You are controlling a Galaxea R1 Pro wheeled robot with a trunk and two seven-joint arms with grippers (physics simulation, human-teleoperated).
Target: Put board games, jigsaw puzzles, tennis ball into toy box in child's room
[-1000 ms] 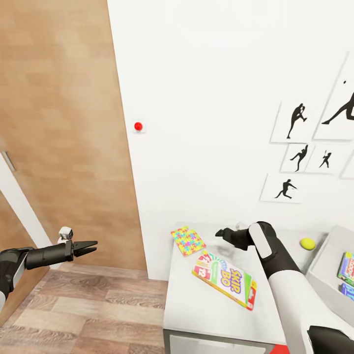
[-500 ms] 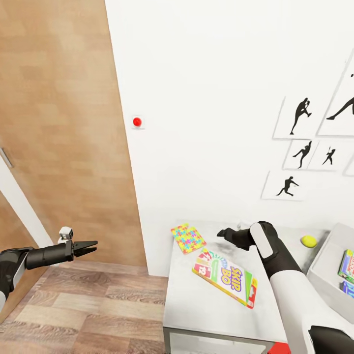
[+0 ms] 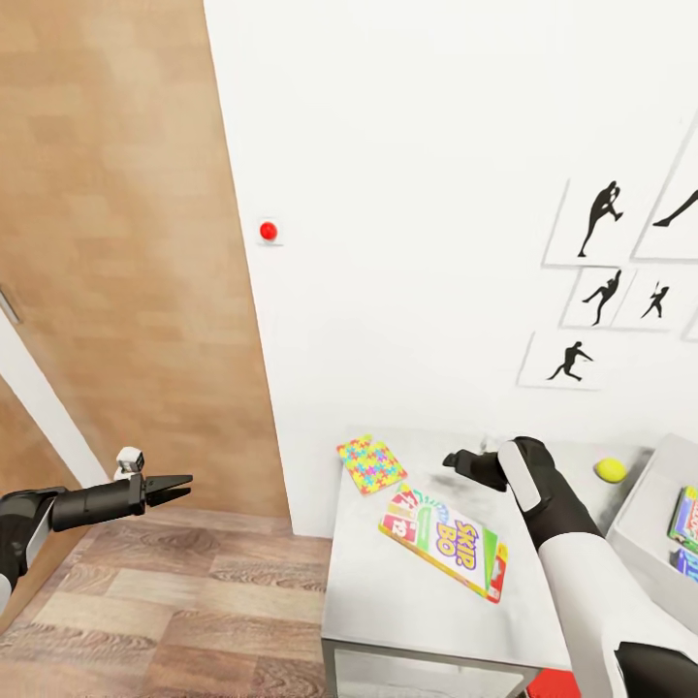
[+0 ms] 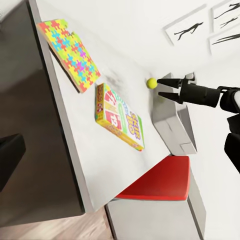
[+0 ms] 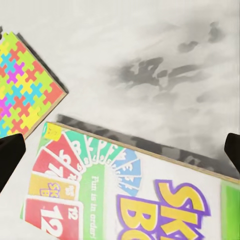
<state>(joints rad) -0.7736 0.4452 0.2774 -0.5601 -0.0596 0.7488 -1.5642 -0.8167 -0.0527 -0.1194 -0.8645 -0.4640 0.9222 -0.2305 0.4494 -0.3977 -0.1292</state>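
Right gripper [image 3: 456, 460], jaws apart and empty, hangs above the SKIP-BO box [image 3: 445, 543] mid-table, apparently lining up; left gripper [image 3: 174, 484], wide open, idles off the table.

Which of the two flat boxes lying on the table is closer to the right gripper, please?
The SKIP-BO box, red, yellow and green, lies closer to the right gripper; the jigsaw puzzle sits farther off, at the table's far corner.

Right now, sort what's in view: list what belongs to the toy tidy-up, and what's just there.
Part of the job:
- SKIP-BO box, on the table
- jigsaw puzzle box, near the table's far corner
- tennis ball, by the wall
- toy box, game boxes already inside

Just there:
- baseball silhouette pictures
- red wall button
- red seat
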